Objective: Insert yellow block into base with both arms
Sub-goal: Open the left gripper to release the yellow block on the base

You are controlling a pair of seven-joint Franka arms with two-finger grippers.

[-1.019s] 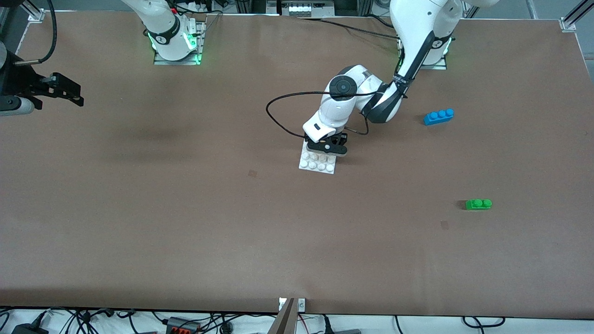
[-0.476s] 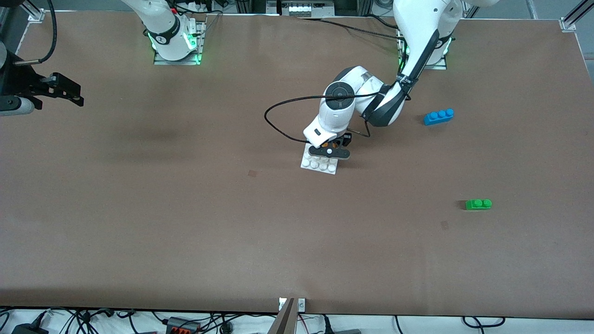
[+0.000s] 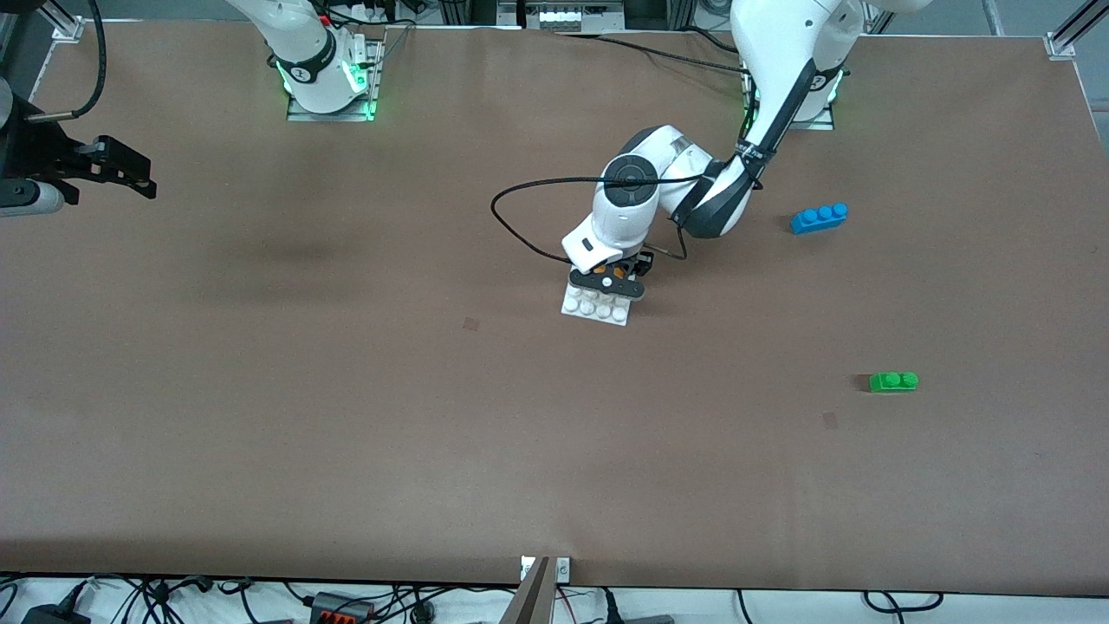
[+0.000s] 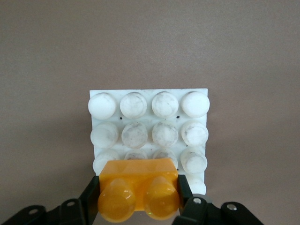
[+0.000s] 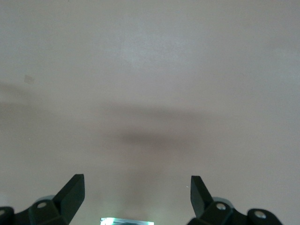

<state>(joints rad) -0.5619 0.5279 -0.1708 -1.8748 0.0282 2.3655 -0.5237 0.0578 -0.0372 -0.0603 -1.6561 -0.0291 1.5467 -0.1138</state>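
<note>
The white studded base (image 3: pixel 594 308) lies flat on the brown table near its middle. My left gripper (image 3: pixel 609 282) is over the base's edge farthest from the front camera, shut on the yellow block (image 3: pixel 618 271). In the left wrist view the yellow block (image 4: pixel 139 190) sits between the black fingers (image 4: pixel 92 199), studs toward the camera, covering part of the base's (image 4: pixel 149 119) last stud row. I cannot tell whether it is pressed in. My right gripper (image 3: pixel 121 173) waits at the right arm's end of the table; it (image 5: pixel 136 185) is open over bare table.
A blue three-stud brick (image 3: pixel 819 217) lies toward the left arm's end, farther from the front camera than the base. A green two-stud brick (image 3: pixel 893 381) lies nearer to that camera. A black cable loop (image 3: pixel 520 225) hangs beside the left wrist.
My left gripper with the yellow block has shifted a little over the base, hiding more of its studs. The right arm has not moved.
</note>
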